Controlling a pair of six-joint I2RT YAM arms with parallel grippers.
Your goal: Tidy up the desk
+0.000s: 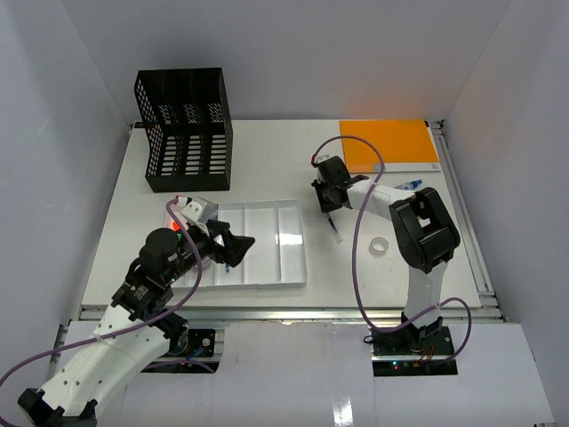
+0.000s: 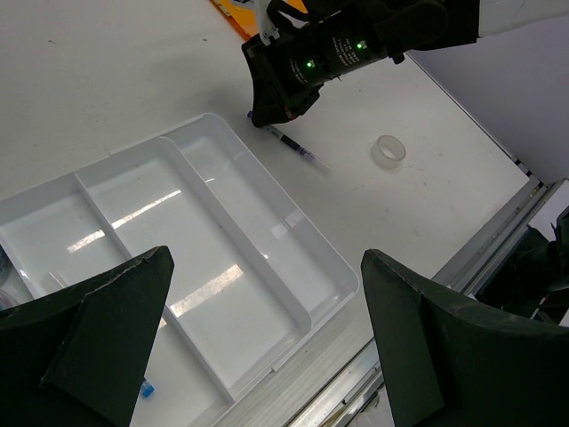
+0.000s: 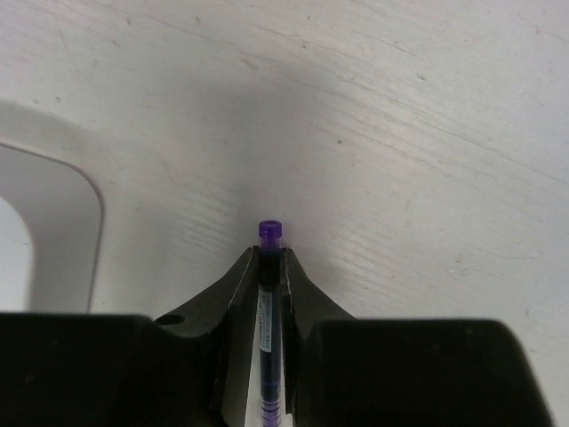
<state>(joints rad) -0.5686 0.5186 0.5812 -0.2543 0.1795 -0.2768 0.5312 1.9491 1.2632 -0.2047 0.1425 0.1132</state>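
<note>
The desk [image 1: 356, 276] is a white tabletop with a metal rail [image 1: 293, 312] along its front edge. My right gripper [image 1: 327, 210] is down at the desk, just right of the white tray's far corner. It is shut on the end of a purple pen [image 3: 270, 233], whose cap sticks out past the fingertips [image 3: 245, 269]. The rest of the pen [image 2: 298, 148] lies on the desk. My left gripper [image 2: 267, 356] is open and empty, hovering over the near part of the white compartmented tray [image 2: 333, 267].
A black mesh file holder [image 1: 184, 130] stands at the back left. An orange pad [image 1: 388, 144] lies at the back right. A clear tape roll [image 1: 380, 245] lies right of the tray. A small blue item [image 2: 147, 389] lies in the tray.
</note>
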